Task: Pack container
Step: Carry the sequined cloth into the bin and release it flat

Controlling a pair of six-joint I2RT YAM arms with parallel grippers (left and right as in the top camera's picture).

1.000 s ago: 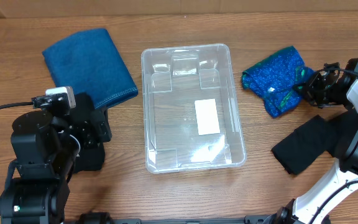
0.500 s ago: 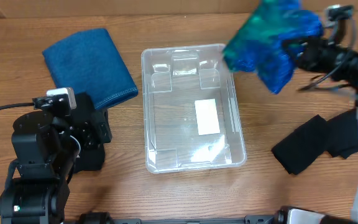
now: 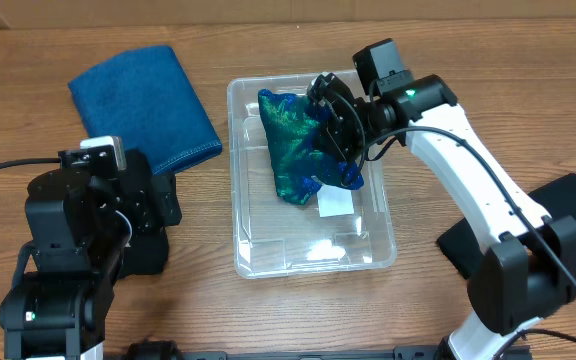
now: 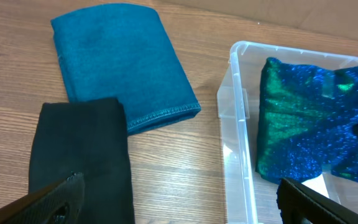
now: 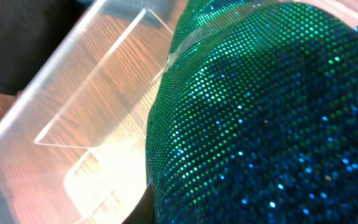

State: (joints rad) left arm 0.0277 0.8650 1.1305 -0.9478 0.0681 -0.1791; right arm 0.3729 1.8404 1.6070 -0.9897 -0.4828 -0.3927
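Sequinned blue-green fabric [image 3: 298,140], lying on the wooden worktop [image 3: 468,60] right of the bin a second ago and in mid-air half a second ago, now hangs inside the clear rectangular plastic container [image 3: 243,255]. The container sits mid-worktop between the arms. The right claw [image 3: 340,125] is over the container's far right part, clenched on the fabric's upper edge as far as we can judge; its wrist view shows mostly sequins and clear plastic. First item is thus nearly packed; we judge release is next. The left claw [image 4: 179,202] is spread wide and empty above a black cloth [image 4: 82,155], beside a folded blue towel [image 3: 143,105]. A second black cloth [image 3: 508,225] lies at right. The white label [image 3: 336,203] on the container bottom is half covered; no writing is readable on it.
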